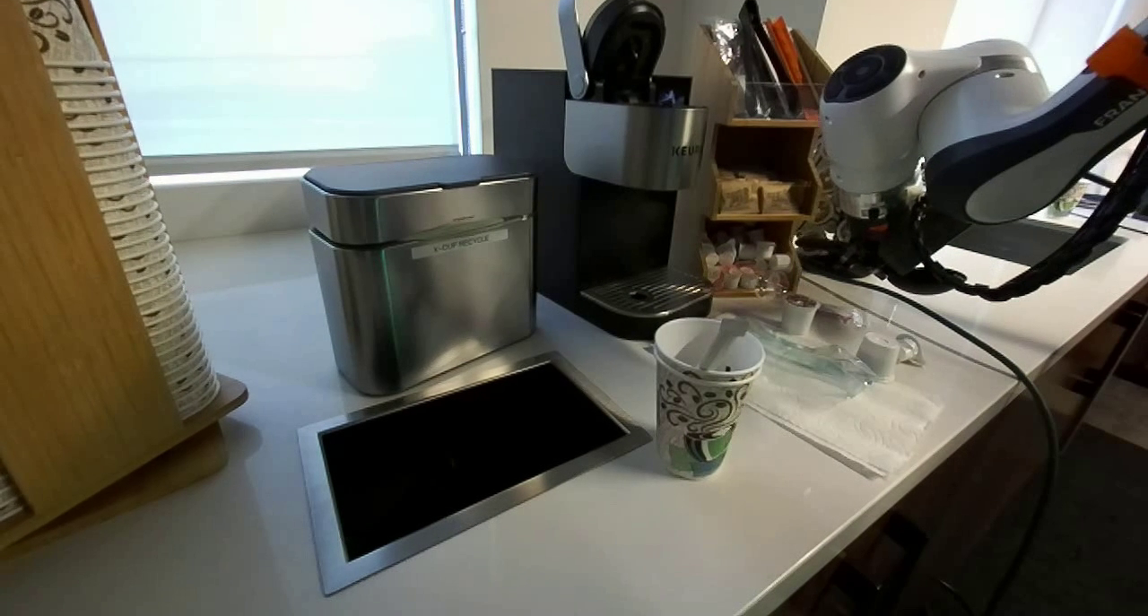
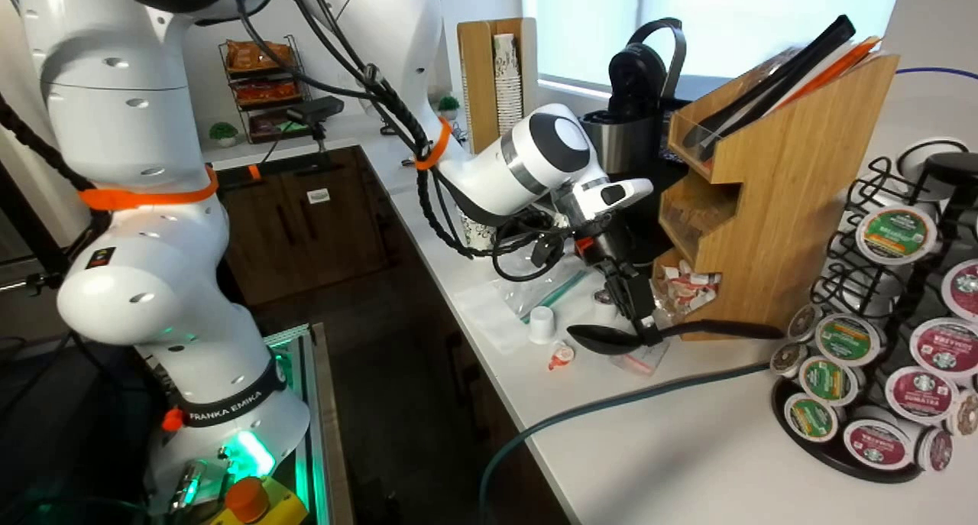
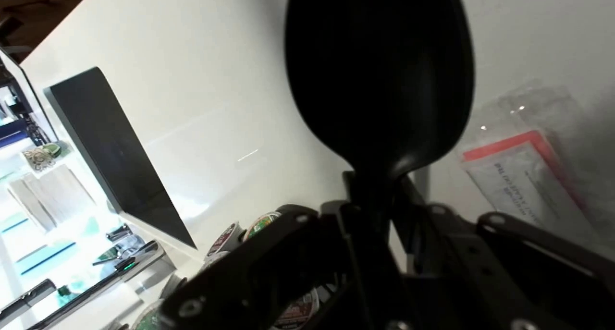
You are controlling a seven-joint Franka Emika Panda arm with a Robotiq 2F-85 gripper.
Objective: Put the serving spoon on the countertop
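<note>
- Jaws of the gripper [image 2: 648, 328] are clamping the black serving spoon [image 2: 611, 340] at its neck.
- Its long axis is running crosswise between them, bowl extending one way, handle passing before the wooden organizer [image 2: 795, 212].
- It is apparently hanging roughly level above the countertop [image 2: 703, 418]; lowering it, I'm guessing, is hinging on keeping that handle clear.

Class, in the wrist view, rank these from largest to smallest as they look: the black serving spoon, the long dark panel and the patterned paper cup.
1. Black serving spoon, plainly largest, though its nearness likely adds to that
2. Long dark panel
3. Patterned paper cup, smallest, near the left edge
</note>
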